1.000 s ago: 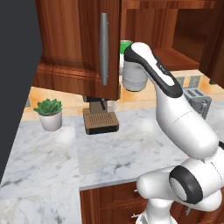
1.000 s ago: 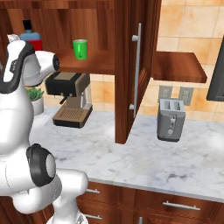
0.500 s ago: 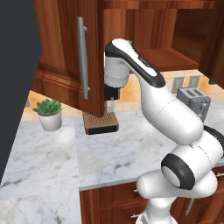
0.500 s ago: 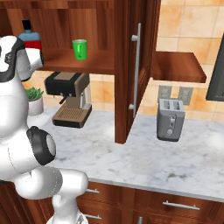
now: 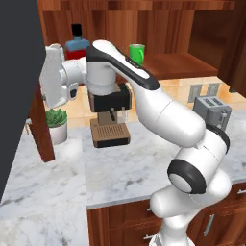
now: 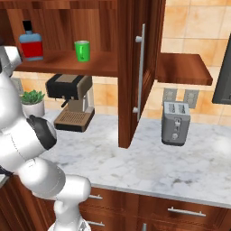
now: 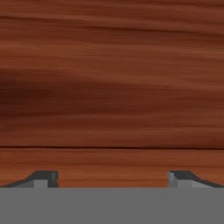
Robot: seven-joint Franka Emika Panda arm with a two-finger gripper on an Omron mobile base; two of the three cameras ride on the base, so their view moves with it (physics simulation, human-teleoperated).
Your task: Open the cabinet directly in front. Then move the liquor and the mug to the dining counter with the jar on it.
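Note:
The cabinet (image 6: 135, 27) stands open. Its right door (image 6: 131, 76), with a grey bar handle (image 6: 140, 67), sticks out over the worktop. The left door (image 5: 42, 127) is swung wide to the left. On the shelf stand the liquor (image 5: 77, 42) (image 6: 31, 43), a blue bottle with a red label and a dark cap, and the green mug (image 5: 137, 52) (image 6: 82, 50). My gripper (image 5: 48, 79) reaches left, level with the shelf, against the left door. In the hand view the gripper (image 7: 112, 178) is open with nothing between the tips, close to reddish wood. The dining counter and jar are out of view.
Under the shelf a coffee machine (image 5: 110, 115) sits on the marble worktop (image 5: 125, 168), with a potted plant (image 5: 56, 124) to its left and a toaster (image 6: 175, 122) to the right. A dark panel (image 5: 17, 96) borders the left side. Drawers (image 6: 176, 210) run below.
The arm has swung left and the left door has opened wide with it, uncovering the liquor and mug. The gripper stayed open.

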